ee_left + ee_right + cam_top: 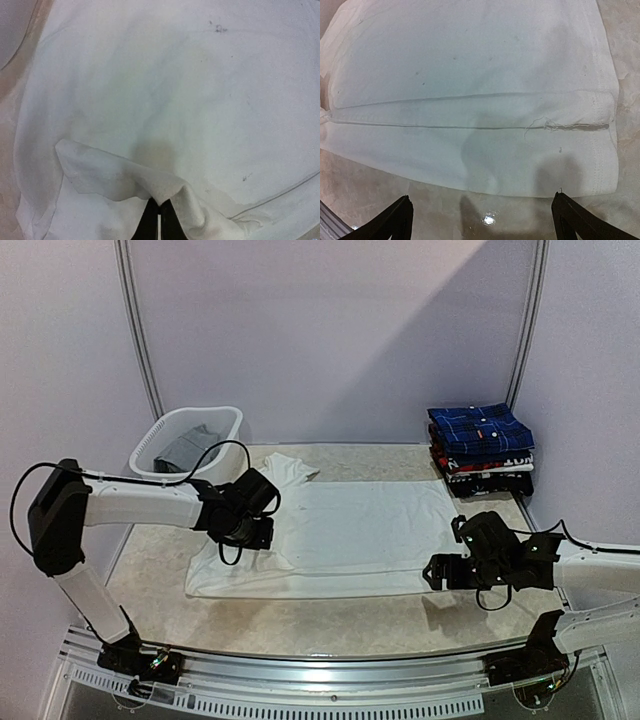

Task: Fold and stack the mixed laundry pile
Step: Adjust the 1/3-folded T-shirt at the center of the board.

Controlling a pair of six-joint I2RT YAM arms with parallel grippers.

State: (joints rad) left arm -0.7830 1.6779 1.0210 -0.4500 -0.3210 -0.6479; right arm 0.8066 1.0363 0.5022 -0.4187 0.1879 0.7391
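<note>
A plain white shirt (350,530) lies spread flat on the table, one sleeve (290,470) sticking out toward the back. My left gripper (250,532) is at its left part, shut on a pinched-up fold of the white cloth (165,187); the dark fingers (150,225) meet under the fold. My right gripper (436,572) hovers open at the shirt's right hem (530,187), its fingertips (402,207) wide apart over bare table with nothing between them. A dark blue plaid shirt (480,428) tops a folded stack at the back right. A grey garment (185,450) lies in the basket.
The white slotted basket (232,422) stands at the back left by the wall. The folded stack (485,470) sits against the right wall. The marbled tabletop (330,625) shows in front of the shirt; a metal rail (330,665) runs along the near edge.
</note>
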